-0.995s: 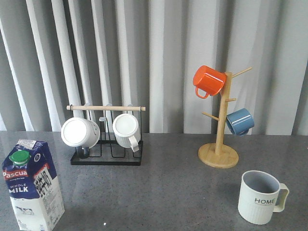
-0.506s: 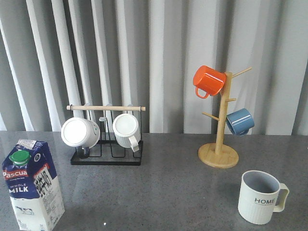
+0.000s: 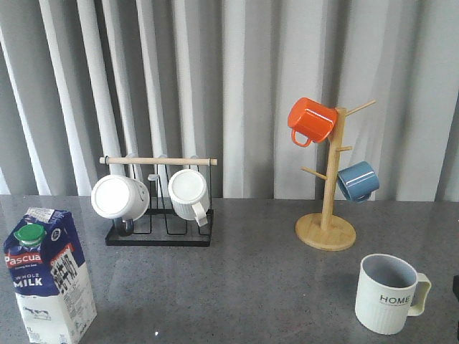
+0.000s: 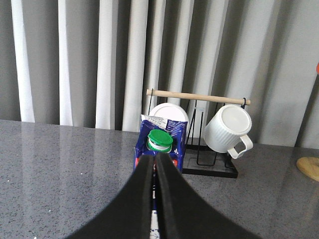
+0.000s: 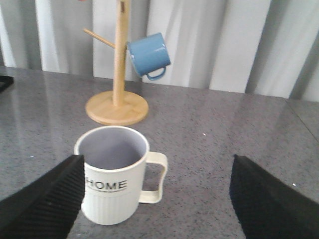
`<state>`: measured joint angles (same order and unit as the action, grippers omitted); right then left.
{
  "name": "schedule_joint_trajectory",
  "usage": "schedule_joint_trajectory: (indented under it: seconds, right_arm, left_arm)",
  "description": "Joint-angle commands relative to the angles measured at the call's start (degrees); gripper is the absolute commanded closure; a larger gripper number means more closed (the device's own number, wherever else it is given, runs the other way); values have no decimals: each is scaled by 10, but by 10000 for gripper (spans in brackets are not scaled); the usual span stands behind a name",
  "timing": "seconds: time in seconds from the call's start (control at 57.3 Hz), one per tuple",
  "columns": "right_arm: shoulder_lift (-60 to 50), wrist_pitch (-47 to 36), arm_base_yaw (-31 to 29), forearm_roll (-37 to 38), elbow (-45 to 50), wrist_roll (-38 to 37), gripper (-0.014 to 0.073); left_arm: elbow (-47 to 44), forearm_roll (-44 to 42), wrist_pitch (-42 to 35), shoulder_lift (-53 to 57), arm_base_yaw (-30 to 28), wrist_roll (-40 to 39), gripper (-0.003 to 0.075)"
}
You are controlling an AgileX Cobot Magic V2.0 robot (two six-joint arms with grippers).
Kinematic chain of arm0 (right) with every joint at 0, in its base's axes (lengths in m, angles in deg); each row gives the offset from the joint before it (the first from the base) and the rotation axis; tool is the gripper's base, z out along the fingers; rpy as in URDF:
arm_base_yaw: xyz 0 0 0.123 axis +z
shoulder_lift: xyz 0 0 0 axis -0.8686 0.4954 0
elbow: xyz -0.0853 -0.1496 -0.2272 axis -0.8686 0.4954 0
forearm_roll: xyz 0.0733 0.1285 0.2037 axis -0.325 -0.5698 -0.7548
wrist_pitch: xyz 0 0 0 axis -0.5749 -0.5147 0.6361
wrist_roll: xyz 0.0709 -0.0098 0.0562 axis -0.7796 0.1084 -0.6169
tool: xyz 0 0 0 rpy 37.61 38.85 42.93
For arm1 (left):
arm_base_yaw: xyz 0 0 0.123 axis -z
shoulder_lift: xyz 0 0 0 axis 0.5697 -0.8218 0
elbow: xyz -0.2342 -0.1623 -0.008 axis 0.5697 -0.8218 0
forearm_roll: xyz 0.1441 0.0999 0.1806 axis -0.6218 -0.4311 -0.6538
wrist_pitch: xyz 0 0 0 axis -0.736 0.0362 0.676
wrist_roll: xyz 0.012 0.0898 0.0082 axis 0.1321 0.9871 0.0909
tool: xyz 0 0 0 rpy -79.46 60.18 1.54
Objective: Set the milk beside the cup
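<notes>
The milk (image 3: 49,276), a blue-and-white carton with a green cap, stands upright at the table's front left. In the left wrist view the milk (image 4: 172,130) shows just beyond my left gripper (image 4: 153,160), whose jaws are pressed together and hold nothing. The cup (image 3: 387,294), a cream ribbed "HOME" mug, stands at the front right with its handle to the right. In the right wrist view the cup (image 5: 113,174) sits ahead of my open right gripper (image 5: 157,159), nearer one finger (image 5: 45,199). A dark sliver at the front view's right edge may be this gripper.
A black wire rack (image 3: 159,236) with a wooden bar holds two plain white mugs (image 3: 120,197) at the back left. A wooden mug tree (image 3: 326,231) at the back right carries an orange mug (image 3: 312,120) and a blue mug (image 3: 357,180). Grey curtains hang behind.
A dark sliver has come into the front view at the right edge beside the cup. The milk and cup have not moved.
</notes>
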<state>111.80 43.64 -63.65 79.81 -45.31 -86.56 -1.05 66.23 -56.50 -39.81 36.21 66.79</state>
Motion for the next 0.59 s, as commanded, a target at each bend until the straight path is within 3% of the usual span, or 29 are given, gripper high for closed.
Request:
schedule_joint_trajectory:
  seconds: [0.0,0.14,0.244,0.471,0.576]
  right_arm:
    - [55,-98,-46,40,-20,-46,0]
    - [140,-174,-72,131,-20,-133,0]
    - [200,-209,-72,189,-20,-137,0]
    - [278,-296,-85,194,-17,-131,3]
    - [302,-383,-100,184,4,-121,12]
  left_arm:
    - [20,4,-45,-3,3,-3,727]
    - [20,4,-45,-3,3,-3,727]
    - [20,4,-45,-3,3,-3,727]
    - [20,4,-45,-3,3,-3,727]
    - [20,4,-45,-3,3,-3,727]
